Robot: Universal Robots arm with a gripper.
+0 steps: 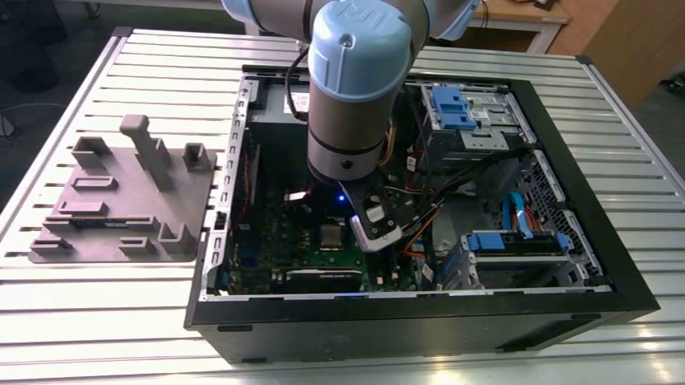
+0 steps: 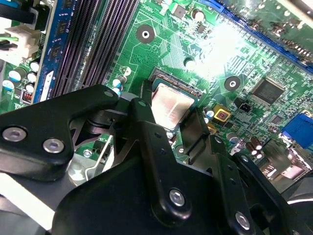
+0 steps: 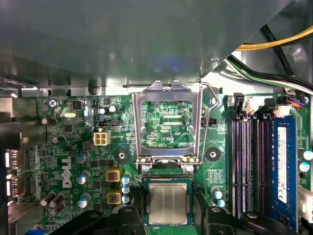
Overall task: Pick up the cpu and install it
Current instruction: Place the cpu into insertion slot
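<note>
The cpu [image 3: 167, 202] lies flat, shiny face up, square with no long axis, held between the fingertips at its socket on the green board [image 3: 73, 147]. The pincer [image 2: 172, 128] stands closed on the chip, fingers [image 2: 146, 134] gripping its sides, beside the raised socket frame [image 3: 166, 122].

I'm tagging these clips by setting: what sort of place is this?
Probably a robotics lab or assembly test bench: an open black computer case lies on a ribbed aluminium table, beside a grey moulded parts fixture. The small silver square cpu is held in the gripper over the green motherboard.

Silver cpu [image 3: 167, 203], green motherboard [image 3: 73, 142], black fingers [image 2: 146, 127].
</note>
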